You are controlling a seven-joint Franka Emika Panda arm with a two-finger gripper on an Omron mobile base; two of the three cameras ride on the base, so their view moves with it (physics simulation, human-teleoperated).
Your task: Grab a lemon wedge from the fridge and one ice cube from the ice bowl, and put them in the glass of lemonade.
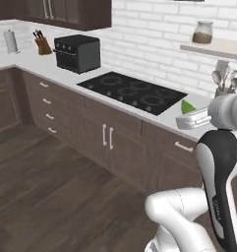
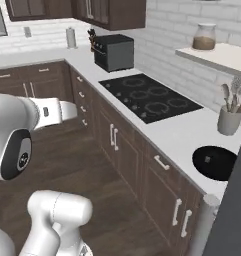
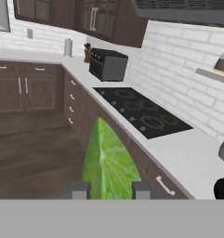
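Jaws closed on the lemon wedge (image 3: 108, 162), w/ the two dark fingertips (image 3: 77, 190) pinching it at either side near its base, so the green wedge sticks straight out ahead of the gripper (image 3: 107, 190). Held well above the floor and off the table (image 2: 182, 135) edge, prob. to carry it clear of the cabinet fronts (no glass of lemonade visible from here).

Taking the black cooktop (image 2: 149, 97) as the marker: the ice bowl (image 2: 215, 162) sits on the table past its near end, toward the fridge side, just beyond the utensil crock (image 2: 229, 117). A tiny pale speck in the bowl may be an ice cube (image 2: 207, 159), too small to be sure. The toaster oven (image 2: 113, 51) stands at the cooktop's far end.

Wedge step looks done to the grasp; ice not yet fetched.
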